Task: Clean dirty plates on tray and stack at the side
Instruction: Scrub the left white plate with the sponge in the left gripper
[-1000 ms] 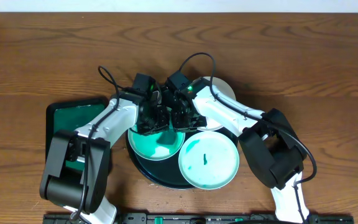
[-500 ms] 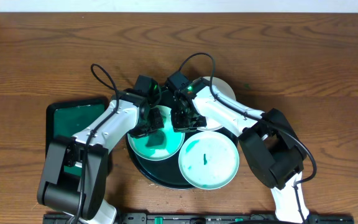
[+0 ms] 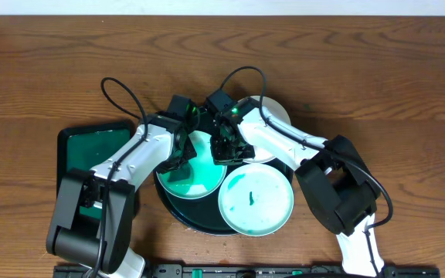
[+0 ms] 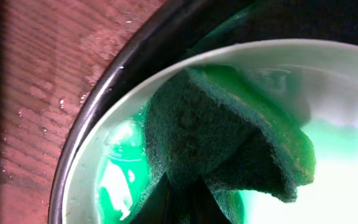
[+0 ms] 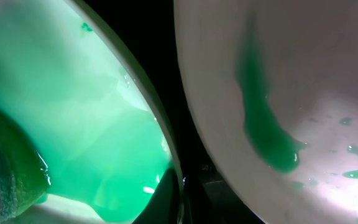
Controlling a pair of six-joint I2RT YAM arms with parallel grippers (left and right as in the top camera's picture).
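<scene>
I'm watching the wooden table [image 3: 377,69], the round dark tray [image 3: 182,213] sitting centre and holding three white plates [image 3: 255,201], my right gripper [image 5: 180,199] pinching the rim of the teal-flooded plate [image 3: 195,181], my left gripper [image 4: 179,200] squeezing a green sponge [image 4: 229,143] against it.

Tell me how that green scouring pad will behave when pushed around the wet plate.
The scouring pad looks floppy: it folds where the left tool pinches it, so it will likely bend rather than push stiffly. Its coarse face should drag, yet the plate is pooled with green liquid, so it may glide.
</scene>
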